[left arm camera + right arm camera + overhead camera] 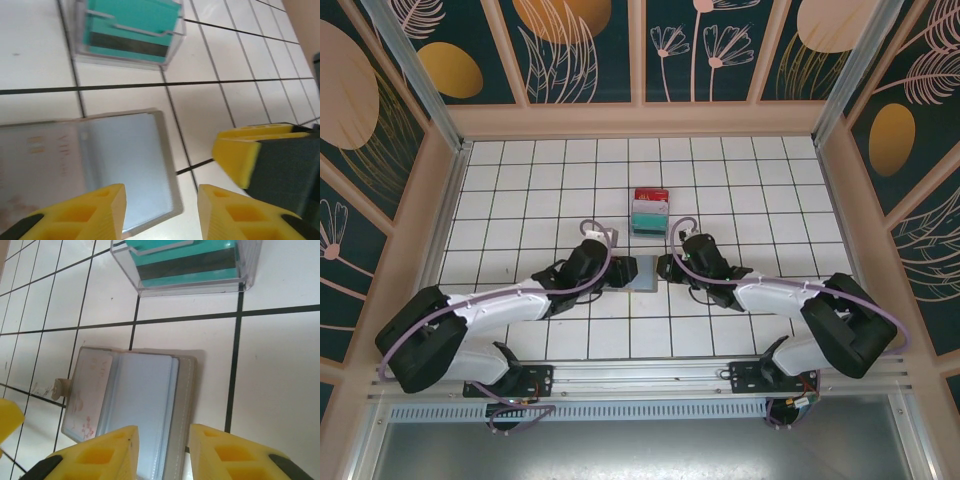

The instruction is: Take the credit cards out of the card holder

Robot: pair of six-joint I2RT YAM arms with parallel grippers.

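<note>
The card holder (638, 272) is lying open and flat on the tiled table (520, 200), between the two grippers and near the clear tray (249, 265) holding the teal stack (130, 25). The left gripper (161, 212) is hovering over one corner, jaws part-open and empty. The right gripper (162, 450) is hovering over the stitched edge, jaws likewise apart and empty. The holder is appearing thin, light and floppy at the fold, with slick plastic pockets. Recommended handling: one claw pinning a cover flat while the other is pinching the exposed edge of a card (87, 390) at the pocket mouth
</note>
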